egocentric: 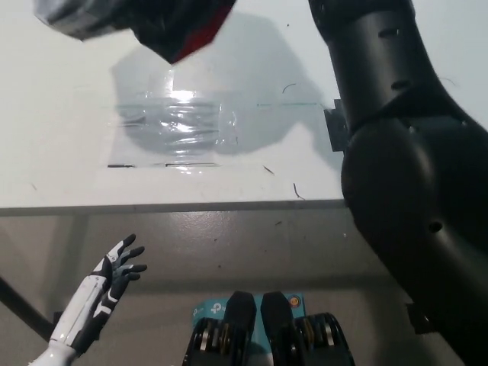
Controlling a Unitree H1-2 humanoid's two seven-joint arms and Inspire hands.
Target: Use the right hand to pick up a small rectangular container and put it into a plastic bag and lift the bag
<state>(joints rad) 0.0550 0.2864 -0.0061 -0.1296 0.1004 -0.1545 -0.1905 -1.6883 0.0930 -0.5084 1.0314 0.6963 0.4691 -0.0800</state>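
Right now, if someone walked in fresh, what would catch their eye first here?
The black right arm fills the picture's right side, reaching up past the top edge. At the top left hangs the bag, dark and grey with red showing, raised clear of the white table and casting a shadow there. The white left hand rests open at the lower left, below the table edge.

One bag point(145, 23) up at the top edge with one red item point(200, 32) showing through it, one patch of clear tape point(177, 126) on one white table point(61, 160), one white hand point(118, 265) and one black arm point(396, 152) in view.
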